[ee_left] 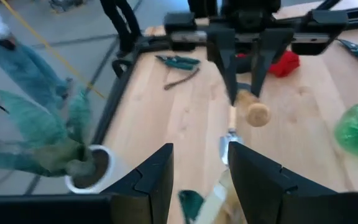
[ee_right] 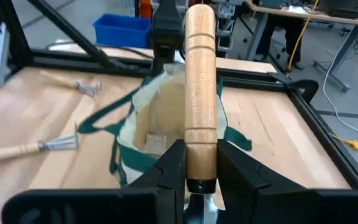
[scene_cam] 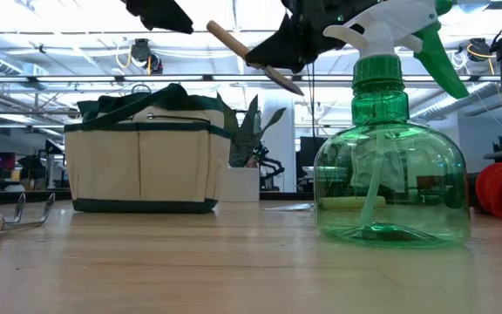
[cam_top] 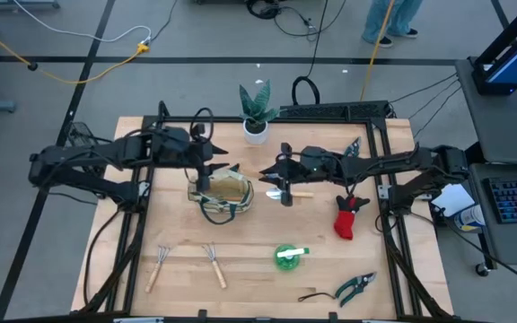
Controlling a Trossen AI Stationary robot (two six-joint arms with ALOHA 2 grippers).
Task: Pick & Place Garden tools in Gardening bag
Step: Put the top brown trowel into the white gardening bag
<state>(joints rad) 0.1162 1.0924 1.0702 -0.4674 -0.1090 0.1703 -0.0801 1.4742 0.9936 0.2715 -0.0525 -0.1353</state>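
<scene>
Wooden planks make up the counter, and everything here is placed from the gardening bag, which sits near its middle. Nearest the front edge lie pruning shears, well off from the bag, then two mini rakes and a green spray bottle whose trigger top is cut off in the low view; no label or writing can be read on it or on the bag. A red-black glove lies farther out on the same side as the shears. Just beside the bag, the right tool is clamped on the wooden handle of a trowel, held in the air; its metal blade is mostly hidden behind the handle and fingers. The left tool hangs over the bag's rim with its fingers parted and nothing between them. Beyond the bag stands a potted plant, blurred in the left wrist view, and a second pair of shears lies by the far frame.
</scene>
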